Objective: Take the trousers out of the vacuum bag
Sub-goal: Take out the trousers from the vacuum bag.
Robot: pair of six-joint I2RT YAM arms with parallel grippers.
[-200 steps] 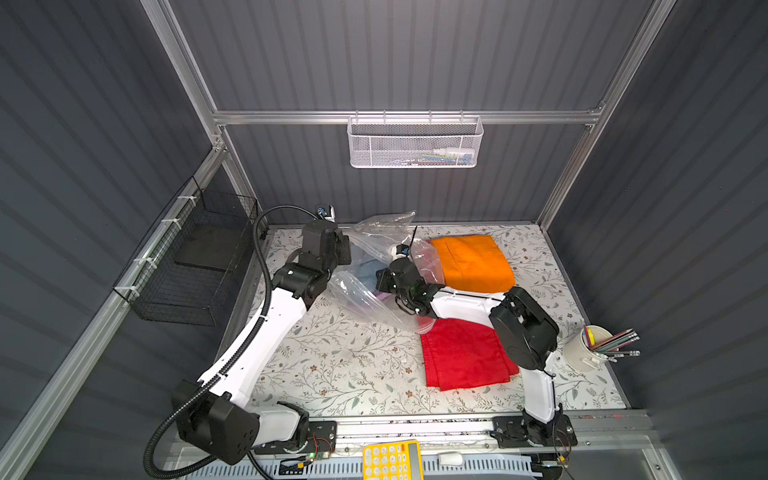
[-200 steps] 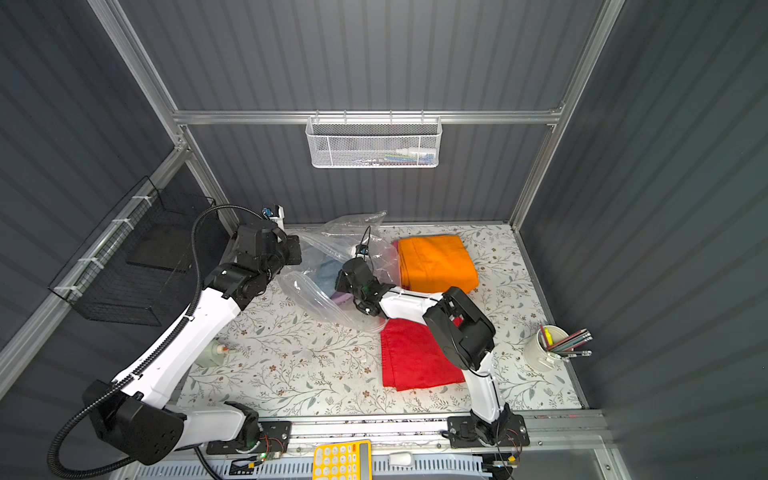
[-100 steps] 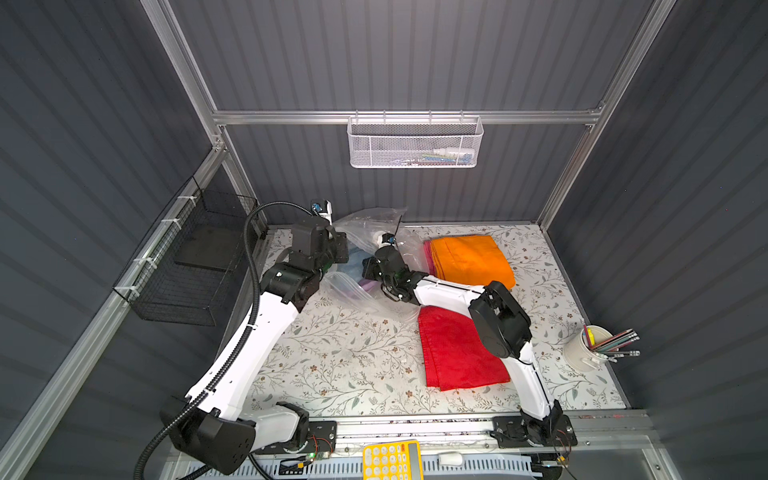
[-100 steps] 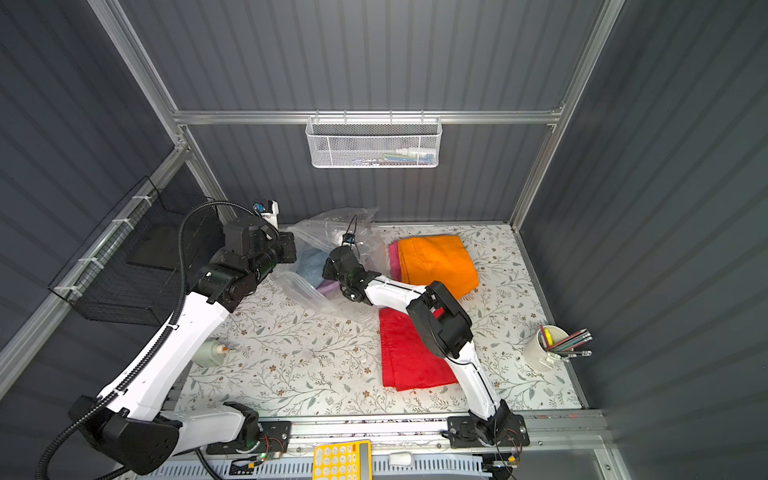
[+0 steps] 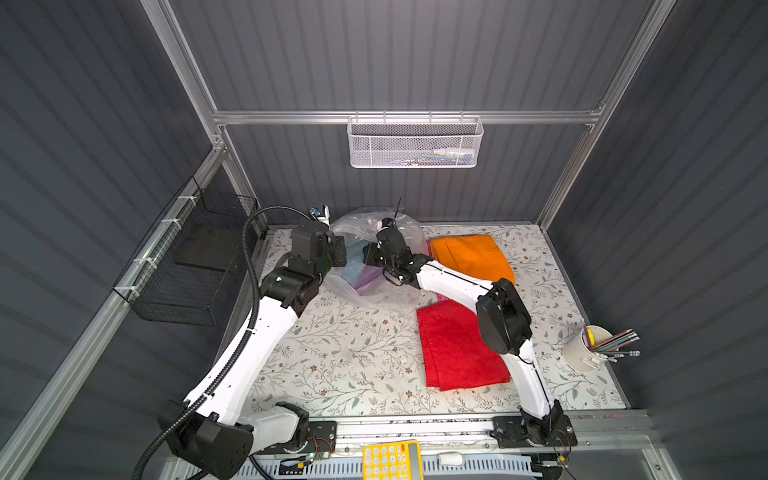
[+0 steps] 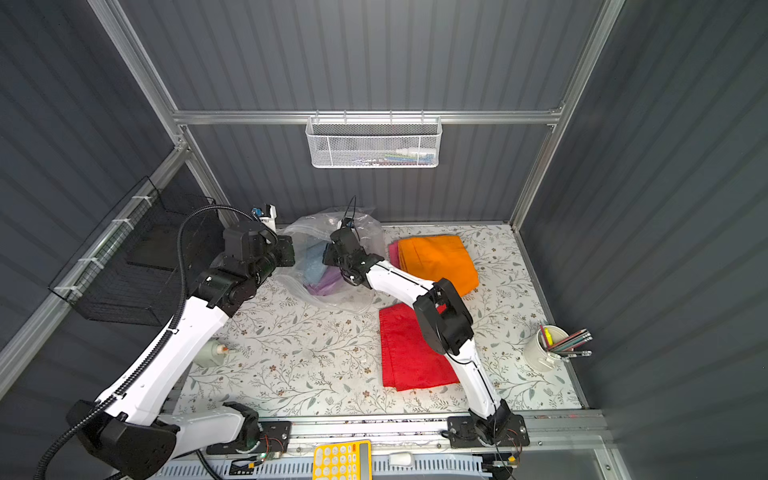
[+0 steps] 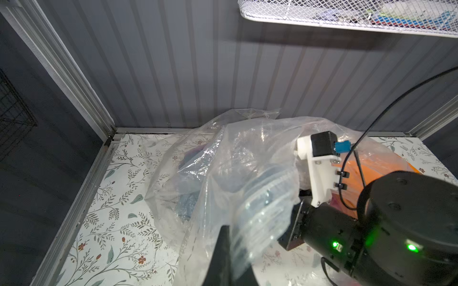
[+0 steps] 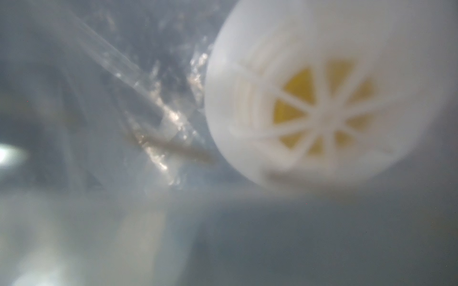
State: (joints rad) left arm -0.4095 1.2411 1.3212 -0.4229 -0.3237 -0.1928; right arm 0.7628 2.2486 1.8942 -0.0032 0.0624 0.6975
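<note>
Past halfway, judging by the spread on the floral-patterned tabletop (image 5: 353, 361). Out and lying flat: the folded orange cloth trousers (image 5: 471, 257) near the back wall, a sliver of the hot pink cloth trousers (image 6: 393, 253) peeking from under their bag-side edge, and the folded red cloth trousers (image 5: 455, 353) nearer the front, partly under the right arm. Left inside: the light blue denim trousers (image 5: 355, 262) and the lilac cloth trousers (image 5: 369, 277), visible through the film in both top views. Both bunched low in the large clear crinkly plastic vacuum bag (image 5: 374, 297), itself at the back of the table between the two arms and just beside the orange pair. Left gripper (image 7: 229, 241) pressed together on a fold of the bag's ribbed mouth edge, holding the film up and open in the left wrist view. Right gripper (image 5: 369, 254) deep in the mouth, fingers hidden by plastic in every view. Pressed together, but whether on cloth, on film or on nothing is impossible to tell. Right wrist view blurred, filled with film and the bag's round white valve cap (image 8: 322, 99) close to the lens. Three of five done, then, and two to go. Next in line most likely the denim or the lilac pair, each needing a free spot on the table once out.
</note>
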